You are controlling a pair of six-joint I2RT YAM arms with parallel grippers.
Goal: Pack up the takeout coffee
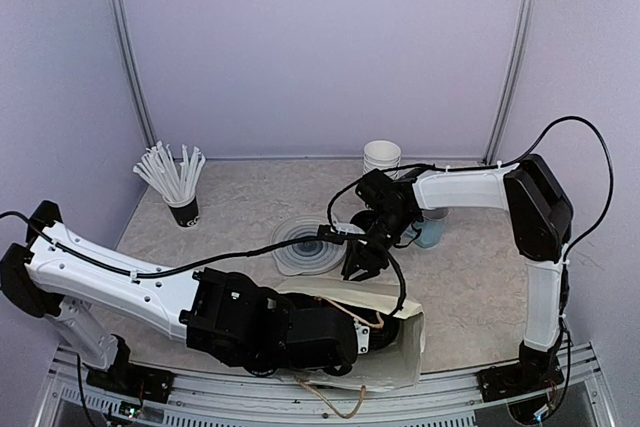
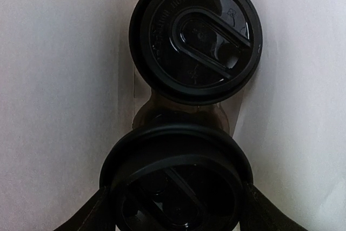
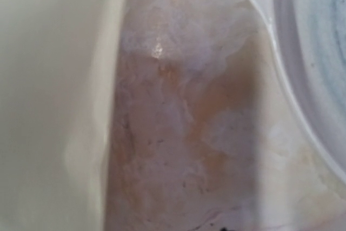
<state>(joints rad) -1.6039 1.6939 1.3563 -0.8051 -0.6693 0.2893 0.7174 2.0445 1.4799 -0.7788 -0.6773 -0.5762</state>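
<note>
The left wrist view looks into a white paper bag (image 2: 59, 79) that stands upright on the table. My left gripper (image 2: 175, 198) is shut on the takeout coffee (image 2: 175, 179); a dark finger shows on each side of its round black lid. A second cup with the same black lid (image 2: 195, 36) sits deeper in the bag, just beyond it. From above, the bag (image 1: 400, 347) hides both cups and my left fingers. My right gripper (image 1: 360, 262) hovers at the bag's upper edge; its fingers do not show in the right wrist view, only the bag's edge (image 3: 48, 106).
A white plate with blue rings (image 1: 300, 245) lies just behind the bag, and its rim (image 3: 319, 52) shows beside my right wrist. A black cup of white sticks (image 1: 183, 209) stands at the back left, stacked white cups (image 1: 382, 157) at the back, a light blue mug (image 1: 432, 229) by the right arm.
</note>
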